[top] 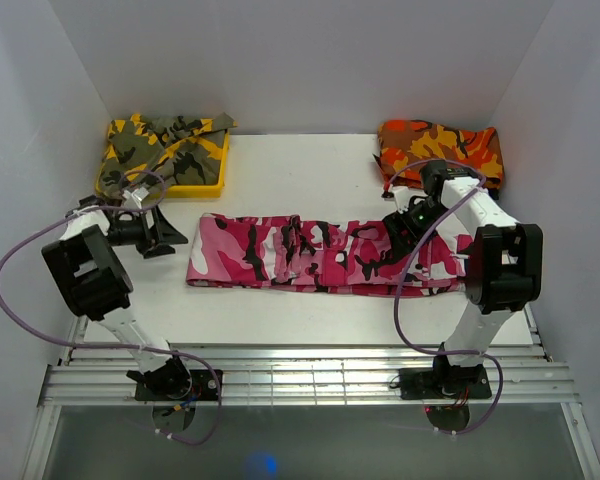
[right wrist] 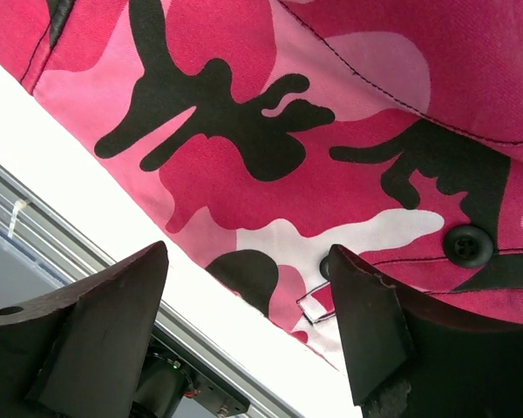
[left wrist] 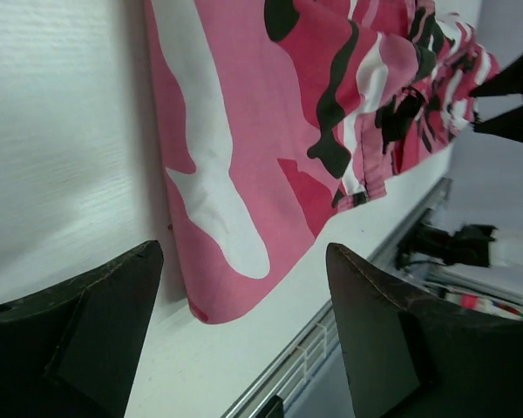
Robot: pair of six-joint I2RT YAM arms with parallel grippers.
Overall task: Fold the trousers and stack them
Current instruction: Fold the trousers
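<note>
The pink, white and black camouflage trousers (top: 320, 255) lie folded lengthwise in a long strip across the middle of the table. My left gripper (top: 158, 232) is open just off their left end, with nothing between its fingers; the left wrist view shows the hem corner (left wrist: 213, 296) lying flat ahead. My right gripper (top: 405, 228) hovers open over the waist end on the right, holding nothing. In the right wrist view the cloth (right wrist: 270, 148) with a black button (right wrist: 467, 245) fills the space beyond the jaws.
A yellow-olive camouflage garment (top: 155, 148) lies in a yellow tray (top: 208, 186) at the back left. An orange-red camouflage garment (top: 442, 148) sits folded at the back right. White walls close both sides. A metal rail (top: 310, 375) runs along the near table edge.
</note>
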